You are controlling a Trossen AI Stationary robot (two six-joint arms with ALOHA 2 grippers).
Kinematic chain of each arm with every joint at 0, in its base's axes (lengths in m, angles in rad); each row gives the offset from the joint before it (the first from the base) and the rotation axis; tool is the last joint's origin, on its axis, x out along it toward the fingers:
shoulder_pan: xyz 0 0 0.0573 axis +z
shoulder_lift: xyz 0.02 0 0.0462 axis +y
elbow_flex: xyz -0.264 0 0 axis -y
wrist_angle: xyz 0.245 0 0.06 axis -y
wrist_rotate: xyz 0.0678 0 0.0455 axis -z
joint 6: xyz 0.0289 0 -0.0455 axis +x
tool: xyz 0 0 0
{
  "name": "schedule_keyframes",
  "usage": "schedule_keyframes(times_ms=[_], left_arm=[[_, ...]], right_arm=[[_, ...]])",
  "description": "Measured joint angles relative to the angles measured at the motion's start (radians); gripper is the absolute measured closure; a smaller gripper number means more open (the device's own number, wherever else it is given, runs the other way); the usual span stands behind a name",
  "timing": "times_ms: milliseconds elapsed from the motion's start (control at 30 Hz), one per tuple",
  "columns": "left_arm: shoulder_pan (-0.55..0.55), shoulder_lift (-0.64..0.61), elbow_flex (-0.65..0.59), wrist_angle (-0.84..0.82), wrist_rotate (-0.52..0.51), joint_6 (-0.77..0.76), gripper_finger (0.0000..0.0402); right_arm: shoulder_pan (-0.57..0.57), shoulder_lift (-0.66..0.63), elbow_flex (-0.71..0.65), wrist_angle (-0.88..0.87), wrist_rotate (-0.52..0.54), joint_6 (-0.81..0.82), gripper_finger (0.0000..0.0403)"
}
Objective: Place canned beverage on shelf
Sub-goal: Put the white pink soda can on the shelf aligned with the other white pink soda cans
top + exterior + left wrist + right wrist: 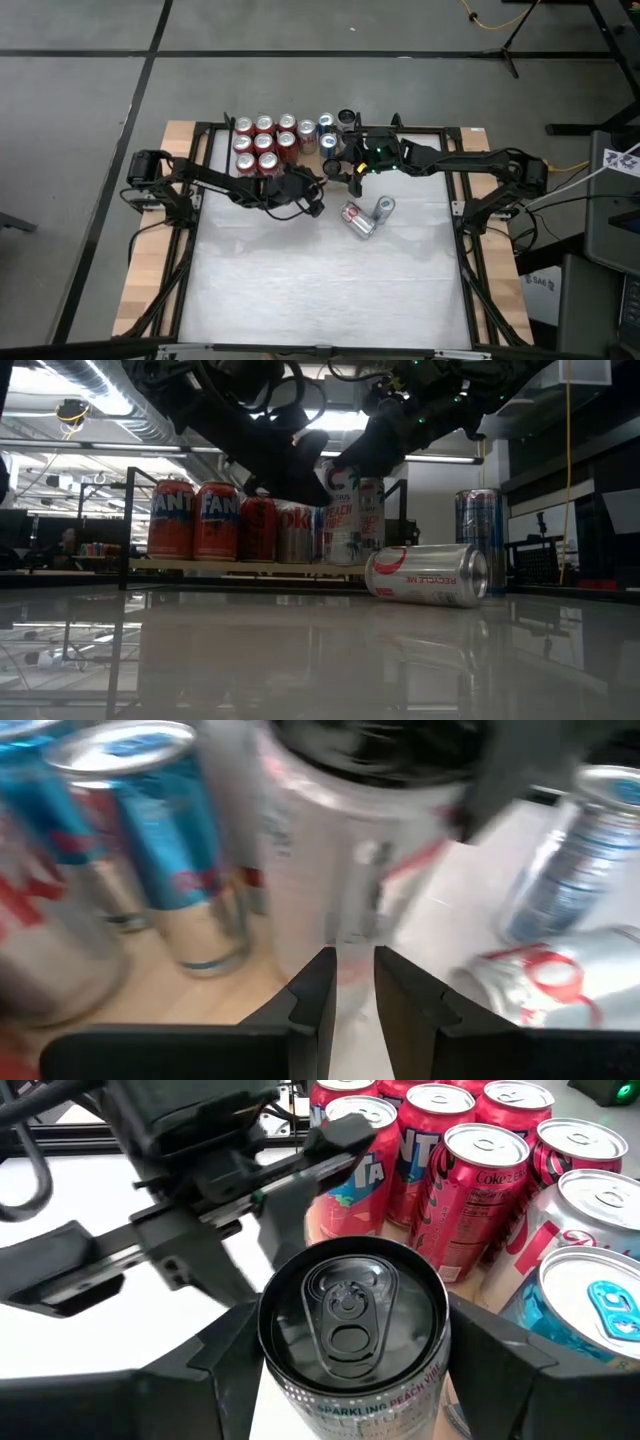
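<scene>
Right claw point(350, 1370) gripping a peach sparkling can point(352, 1342) at the shelf point(312, 152) edge.
Left claw point(352, 995), fingers nearly pressed together and empty, is hovering just beside it.

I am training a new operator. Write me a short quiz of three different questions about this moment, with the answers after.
1. True or false: the right pincer is closed around an upright can with a black top.
2. How does the white can on the table in front of the shelf rest? A) upright B) on its side C) upside down
3. Fill in: the left pincer holds ____.

Key
1. True. The right wrist view shows its fingers on both sides of the can.
2. B. The low view shows it on its side, its end facing right.
3. Nothing. Its fingers are almost together, with a narrow gap, and empty.
</scene>
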Motion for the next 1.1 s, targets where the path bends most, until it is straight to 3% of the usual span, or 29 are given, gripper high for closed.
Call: schedule_keyframes(times_ms=[133,900,1100], left_arm=[[-0.001,0.000,0.000,0.000,0.043,0.000,0.0337],[0.009,0.000,0.000,0.038,0.041,0.000,0.0337],[0.009,0.000,0.000,0.040,0.042,0.000,0.0337]], right_arm=[[0.000,0.000,0.000,0.000,0.000,0.000,0.0157],[0.000,0.000,0.000,-0.003,0.000,0.002,0.0156],[0.000,0.001,-0.001,-0.003,0.000,0.001,0.0120]])
